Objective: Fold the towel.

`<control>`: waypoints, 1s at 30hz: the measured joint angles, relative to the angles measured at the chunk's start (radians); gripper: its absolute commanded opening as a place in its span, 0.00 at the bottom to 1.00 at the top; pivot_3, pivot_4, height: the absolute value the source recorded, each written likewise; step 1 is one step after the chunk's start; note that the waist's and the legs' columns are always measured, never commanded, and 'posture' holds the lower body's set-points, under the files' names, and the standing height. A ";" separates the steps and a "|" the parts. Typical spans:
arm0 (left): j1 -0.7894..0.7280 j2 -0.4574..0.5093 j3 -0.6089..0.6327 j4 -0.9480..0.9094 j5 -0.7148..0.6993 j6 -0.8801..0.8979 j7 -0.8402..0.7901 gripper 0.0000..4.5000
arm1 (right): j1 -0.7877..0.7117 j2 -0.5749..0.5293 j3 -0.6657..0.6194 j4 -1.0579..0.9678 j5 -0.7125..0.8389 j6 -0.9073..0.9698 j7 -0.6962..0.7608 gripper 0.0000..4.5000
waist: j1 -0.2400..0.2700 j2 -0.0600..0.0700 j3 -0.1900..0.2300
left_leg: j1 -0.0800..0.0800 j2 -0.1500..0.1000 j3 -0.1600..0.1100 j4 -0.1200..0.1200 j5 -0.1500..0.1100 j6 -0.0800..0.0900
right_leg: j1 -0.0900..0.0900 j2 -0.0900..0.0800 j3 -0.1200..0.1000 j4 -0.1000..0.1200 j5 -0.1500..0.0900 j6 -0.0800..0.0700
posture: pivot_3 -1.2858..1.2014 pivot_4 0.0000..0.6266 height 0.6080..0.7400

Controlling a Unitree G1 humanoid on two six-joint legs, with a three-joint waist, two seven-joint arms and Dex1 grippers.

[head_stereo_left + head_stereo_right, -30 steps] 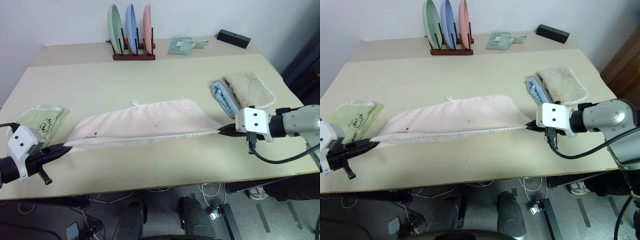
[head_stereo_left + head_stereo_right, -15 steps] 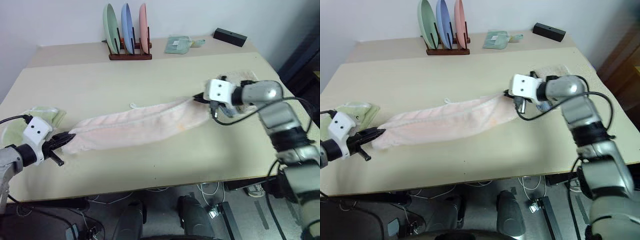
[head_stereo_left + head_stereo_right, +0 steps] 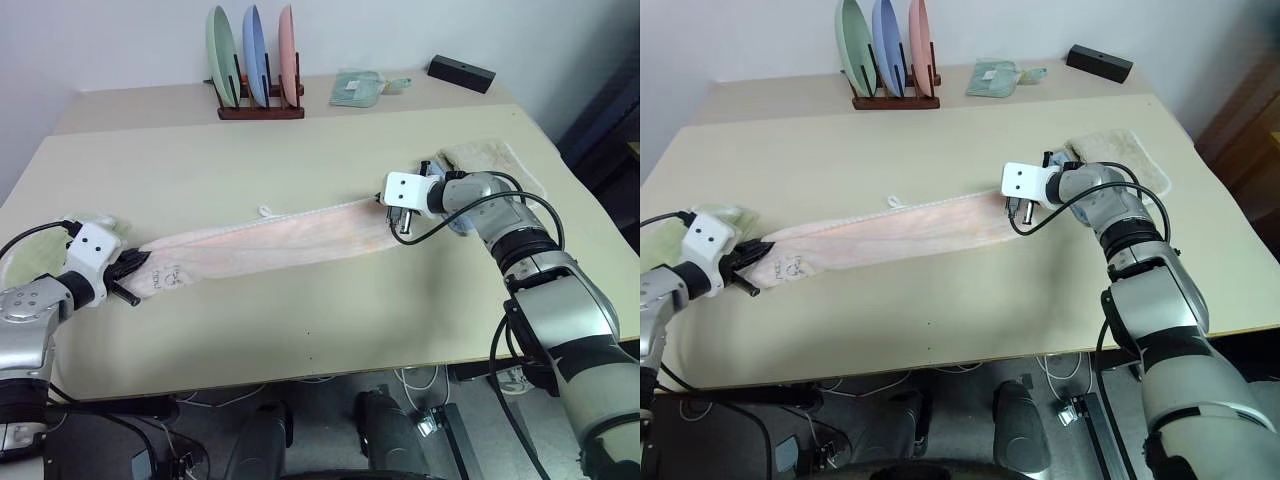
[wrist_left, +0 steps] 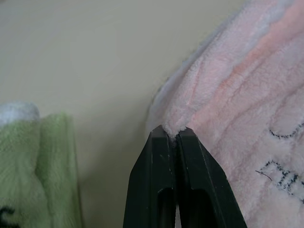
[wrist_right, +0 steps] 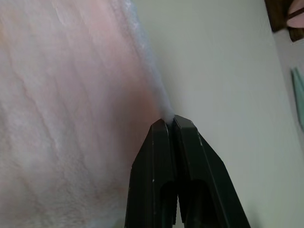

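- Pink towel (image 3: 270, 240) stretched left to right across the middle of the tabletop (image 3: 300, 150), folded into a long band.
- Left hand (image 4: 173, 135) pinched shut on its left corner; right hand (image 5: 168, 124) clamped on the right edge.
- Thin bites of terry: likely to slip under tension.
- Green cloth (image 4: 42, 161) just beside the left hand, beige towel (image 3: 490, 160) near the right: liable to be dragged.

Black hand-drawn marks stand on the pink towel (image 3: 270, 240) near the corner pinched by the left gripper (image 3: 133, 268), but cannot be read. Black writing on the green cloth (image 4: 33, 171) beside that corner is cut off, unreadable.
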 measured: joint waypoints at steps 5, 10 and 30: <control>-0.012 -0.007 0.005 0.026 -0.036 0.043 -0.006 0.29 | -0.001 0.007 -0.018 0.018 -0.001 -0.013 -0.032 0.19 | -0.013 0.000 0.000 | 0.000 0.000 -0.001 0.000 0.000 0.000 | 0.000 0.000 0.000 0.000 0.000 0.000 | 0.52 0.24 1.00; 0.008 -0.008 0.038 0.015 -0.048 0.058 0.013 0.82 | -0.001 -0.023 -0.031 0.017 -0.010 -0.022 -0.089 0.72 | -0.020 0.000 0.000 | 0.000 0.000 -0.001 0.000 0.000 -0.001 | 0.000 0.000 0.000 0.001 0.000 0.000 | 0.52 0.24 1.00; 0.231 -0.159 -0.068 -0.731 -0.247 0.197 0.046 0.83 | 0.854 0.009 -0.499 -1.432 0.862 1.416 -0.134 1.00 | 0.016 0.000 -0.001 | 0.001 0.000 -0.001 0.006 0.000 0.000 | 0.005 0.001 0.001 -0.001 0.001 -0.002 | 0.52 0.24 1.00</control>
